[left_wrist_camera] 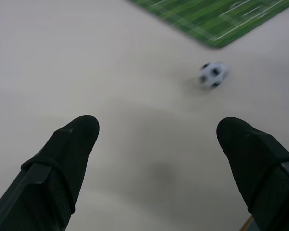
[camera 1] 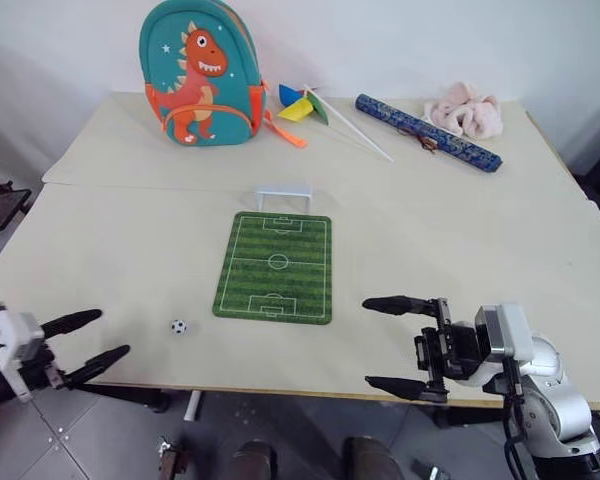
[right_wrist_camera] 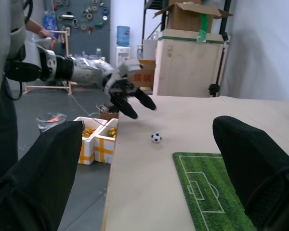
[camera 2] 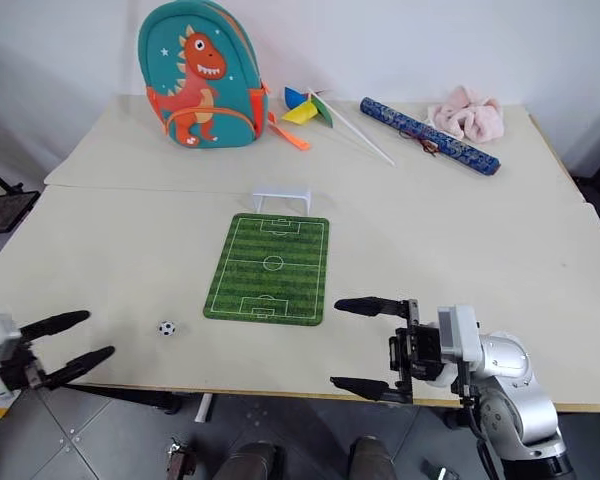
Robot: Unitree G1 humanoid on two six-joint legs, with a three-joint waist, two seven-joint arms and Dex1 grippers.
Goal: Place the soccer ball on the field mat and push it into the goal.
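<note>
Both end effectors hovered empty, fingers wide apart.
On the beige worktop (camera 1: 460, 260), the flat green striped field mat (camera 1: 275, 266) lay just before the small white goal frame (camera 1: 283, 196); left end effector (camera 1: 90, 345) and right end effector (camera 1: 382, 344) flanked it, and the tiny black-and-white soccer ball (camera 1: 178, 326) rested on the worktop beside the mat's left near corner.

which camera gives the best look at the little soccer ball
The left wrist view: the soccer ball is largest there, on bare table just off the field mat corner. Both eye views and the right wrist view show it as a small dot left of the mat.
</note>
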